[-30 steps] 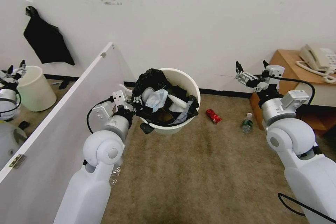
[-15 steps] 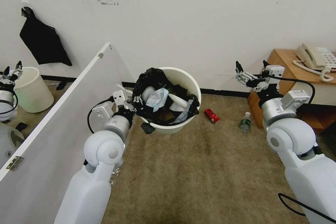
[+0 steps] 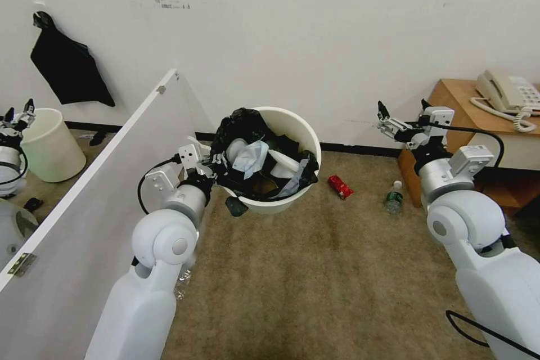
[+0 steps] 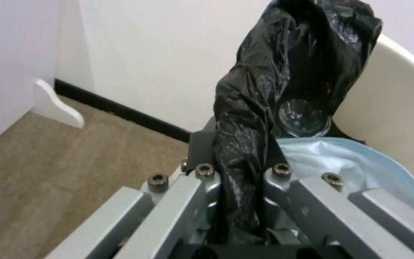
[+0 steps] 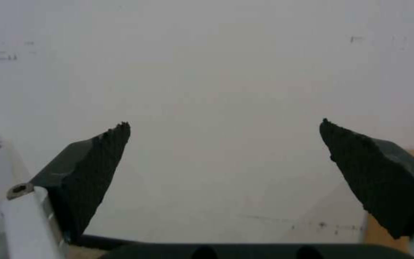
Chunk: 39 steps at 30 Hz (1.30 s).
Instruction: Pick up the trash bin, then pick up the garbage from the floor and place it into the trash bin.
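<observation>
Head view, from the left: a black cloth (image 3: 68,70) hangs on the wall, and below it an unlined cream bin (image 3: 49,144) stands on the floor behind a white panel (image 3: 95,180) that runs diagonally toward the wall. Right of the panel, the left gripper (image 3: 220,167) holds the trash bin (image 3: 292,129) up above the carpet (image 3: 315,270), its fingers pinched on the left rim where the black bag (image 3: 244,124) drapes over. The bin tilts toward the camera and is well filled: a pale blue tissue (image 3: 250,156), white pieces and something brown lie inside. In the left wrist view the two fingers close tight on a fold of the bag (image 4: 245,158), with the blue tissue (image 4: 355,169) just beside them and a clear bottle base (image 4: 305,120) tucked under the plastic against the bin's wall (image 4: 399,93).

Further right on the carpet, near the baseboard, lies a red packet (image 3: 341,186), and beside it, close to the corner of a wooden table (image 3: 455,102), a small bottle (image 3: 394,198) with a white cap. These two are well apart from the bin.

The right gripper (image 3: 402,117) hangs in the air above the bottle, pointing at the wall, fingers spread wide and holding nothing; the right wrist view shows both dark fingertips (image 5: 97,162) far apart against the bare wall. A phone (image 3: 506,93) sits on the table at the far right.
</observation>
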Available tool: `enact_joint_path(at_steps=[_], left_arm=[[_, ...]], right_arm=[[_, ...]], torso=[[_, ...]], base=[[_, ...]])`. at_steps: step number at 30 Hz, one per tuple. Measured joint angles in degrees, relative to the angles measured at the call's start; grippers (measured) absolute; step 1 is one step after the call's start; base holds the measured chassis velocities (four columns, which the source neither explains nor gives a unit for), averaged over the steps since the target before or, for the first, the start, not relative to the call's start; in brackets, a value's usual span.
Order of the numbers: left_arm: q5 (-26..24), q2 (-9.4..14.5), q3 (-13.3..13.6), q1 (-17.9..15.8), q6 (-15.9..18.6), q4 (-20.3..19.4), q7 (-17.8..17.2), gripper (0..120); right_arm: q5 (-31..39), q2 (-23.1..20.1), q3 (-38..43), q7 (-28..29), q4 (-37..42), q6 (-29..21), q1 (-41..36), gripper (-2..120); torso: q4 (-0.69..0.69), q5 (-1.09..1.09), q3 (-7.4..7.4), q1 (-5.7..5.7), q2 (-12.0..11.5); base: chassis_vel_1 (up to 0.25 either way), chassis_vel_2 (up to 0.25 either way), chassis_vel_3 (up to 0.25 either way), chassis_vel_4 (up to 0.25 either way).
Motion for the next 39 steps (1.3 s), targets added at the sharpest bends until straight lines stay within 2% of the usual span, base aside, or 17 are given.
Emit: enact_joint_path(at_steps=[8, 17, 21, 31, 39], left_arm=[[-0.21, -0.02, 0.09, -0.04, 0.0, -0.01, -0.06, 5], [-0.41, 0.02, -0.12, -0.75, 0.09, 0.49, -0.1, 5], [-0.38, -0.26, -0.01, -0.98, 0.11, 0.81, -0.12, 5], [-0.32, -0.32, -0.01, -1.0, 0.11, 0.86, -0.11, 5], [-0.31, -0.08, -0.22, -0.63, 0.12, 0.59, -0.11, 5]], right_arm=[[0.09, -0.08, 0.23, 0.05, -0.11, 0.3, 0.01, 100], [0.18, -0.03, -0.01, -0.27, -1.15, 0.72, 0.99, 100], [-0.81, 0.0, 0.23, 0.17, -0.82, -1.03, 0.7, 100], [-1.4, -0.15, 0.31, 0.29, -0.86, -1.5, 0.65, 100], [-1.54, -0.06, 0.22, 0.33, -1.02, -1.32, 0.56, 100]], torso=[[0.02, 0.0, 0.02, 0.01, -0.01], [0.0, 0.01, 0.0, 0.01, 0.0], [0.02, 0.0, 0.0, 0.01, 0.0], [0.0, 0.0, 0.0, 0.0, 0.0], [0.01, 0.0, 0.0, 0.0, 0.0]], base=[[-0.089, 0.108, 0.096, -0.09], [0.0, 0.0, 0.0, 0.0], [0.0, 0.0, 0.0, 0.0], [-0.003, 0.006, 0.004, -0.001], [-0.14, 0.124, 0.128, -0.135]])
